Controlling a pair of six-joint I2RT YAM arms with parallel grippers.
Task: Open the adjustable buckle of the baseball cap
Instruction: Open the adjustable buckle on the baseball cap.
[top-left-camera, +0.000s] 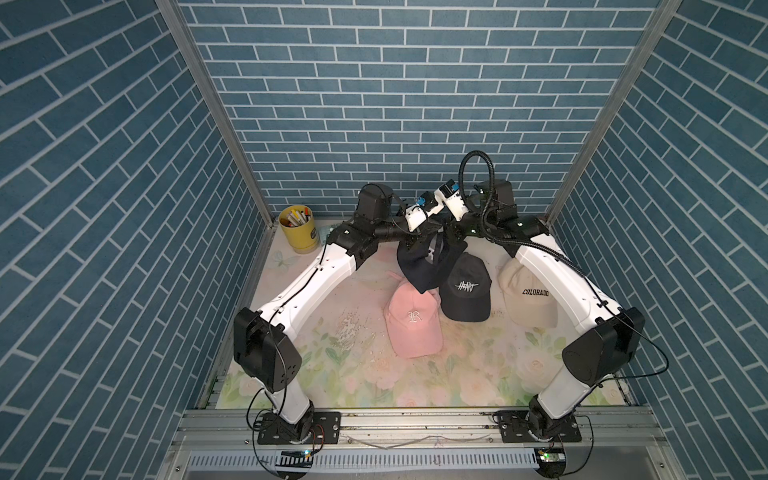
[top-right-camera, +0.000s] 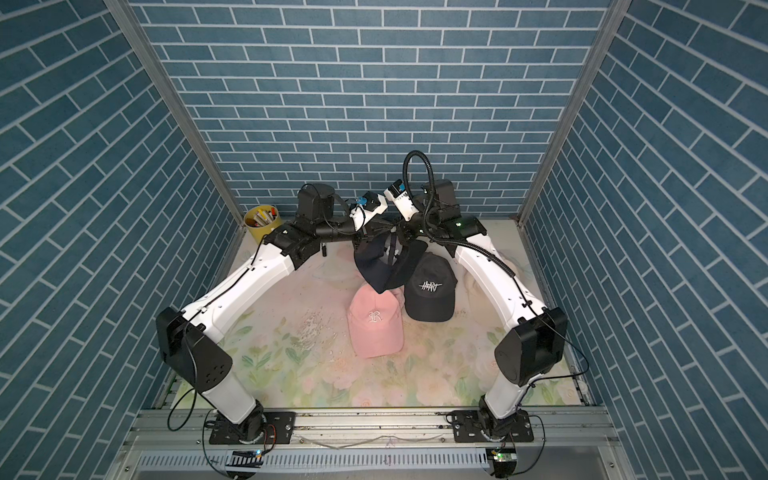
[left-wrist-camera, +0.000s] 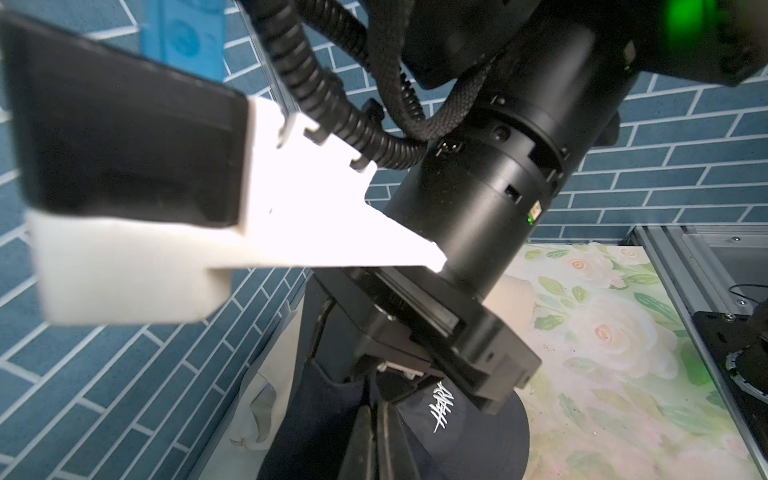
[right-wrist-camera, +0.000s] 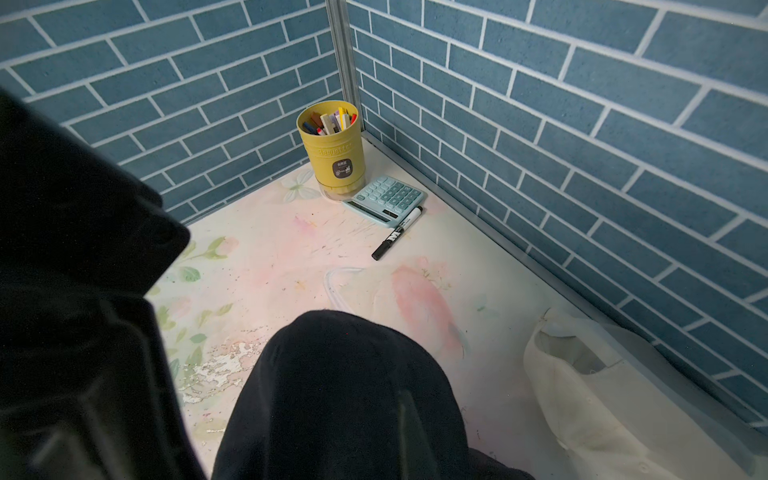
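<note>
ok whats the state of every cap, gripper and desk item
navy cap: lifted, hanging
right gripper: shut on navy cap
left gripper: shut, at navy cap
pink cap: on table, crown up
HEART cap: on table, crown up
COLORADO cap: on table, crown up
pen cup: upright, filled
marker: lying flat
calculator: lying flat

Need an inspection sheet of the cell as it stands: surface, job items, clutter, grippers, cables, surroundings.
Surface: floral mat, with a worn white patch beside the pink cap.
Job's things: navy cap hangs above the mat between the two wrists; buckle state cannot be told.
Clutter: pink cap, black HEART cap and cream COLORADO cap lie on the mat; yellow pen cup, calculator and black marker sit in the far left corner.
Grippers: left gripper and right gripper are both shut on the navy cap.
Cables: corrugated conduit loops above the right wrist; thin leads hang loose near the bases.
Surroundings: blue brick-pattern walls; aluminium frame rail in front.
</note>
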